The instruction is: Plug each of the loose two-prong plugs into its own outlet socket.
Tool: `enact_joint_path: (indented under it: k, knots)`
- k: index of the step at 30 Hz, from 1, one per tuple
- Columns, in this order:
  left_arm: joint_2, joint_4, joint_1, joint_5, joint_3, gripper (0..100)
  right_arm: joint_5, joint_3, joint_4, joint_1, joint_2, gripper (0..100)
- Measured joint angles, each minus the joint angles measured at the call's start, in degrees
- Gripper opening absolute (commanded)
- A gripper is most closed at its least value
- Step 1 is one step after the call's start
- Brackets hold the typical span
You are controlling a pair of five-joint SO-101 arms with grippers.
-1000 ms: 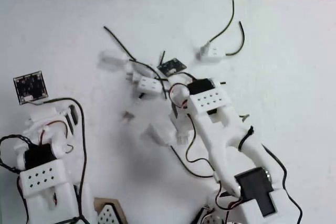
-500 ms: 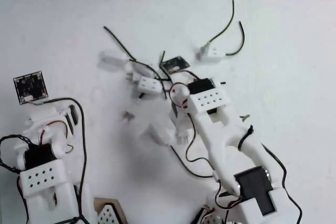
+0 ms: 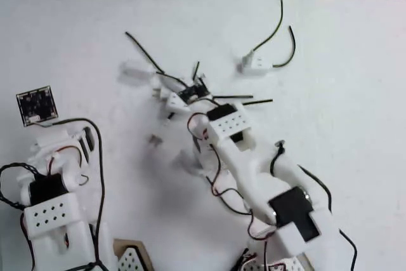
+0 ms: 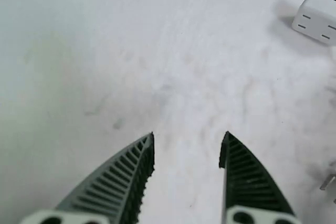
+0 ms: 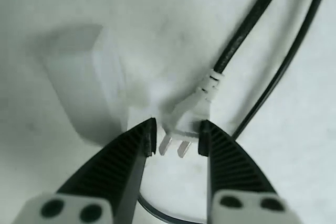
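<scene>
The step in hand is picking up a plug. The right gripper (image 5: 177, 129) has its two dark fingers closed on the sides of a small white plug (image 5: 185, 121), and it looks like it is holding it. The plug's two metal prongs point back between the fingers. A black cord (image 5: 247, 19) runs away from the plug. A white socket (image 5: 86, 77) sits just beside the plug on the table (image 5: 157, 14).

I think the next move is to line the prongs up with the slots of the socket. The prongs face the wrong way now, so the plug may need a turn first. Then it must go in straight, or the light socket may slide away.

The left gripper (image 4: 186, 137) is open and holds nothing. It hangs over bare table, with a slotted socket (image 4: 315, 19) off to one side.

The right wrist view gives the close look at the prongs and the fingers. In the high view the right arm (image 3: 231, 128) lies over that spot. The high view gives the whole table instead. A middle socket (image 3: 179, 101) lies just ahead of the arm. A far socket (image 3: 254, 63) lies well apart with its own cords. The left arm (image 3: 51, 211) sits at the near corner.
</scene>
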Motion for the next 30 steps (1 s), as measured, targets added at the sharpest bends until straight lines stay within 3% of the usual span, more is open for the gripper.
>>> enact_joint_path:
  k: [7, 12, 19, 30]
  knots:
    - [0.0, -0.09, 0.0, 0.0, 0.0, 21, 0.09, -2.9, 0.79, 1.85, 5.36, 12.1]
    - [0.0, -0.09, 0.0, 0.0, 0.0, 21, 0.09, -2.9, 0.79, 2.29, 5.45, 3.8]
    - [0.0, -0.09, 0.0, 0.0, 0.0, 21, 0.09, -2.9, 0.97, 4.57, 5.45, 9.9]
    - [0.0, -0.09, 0.0, 0.0, 0.0, 21, 0.09, -5.71, 5.19, 4.48, 5.54, 10.1]
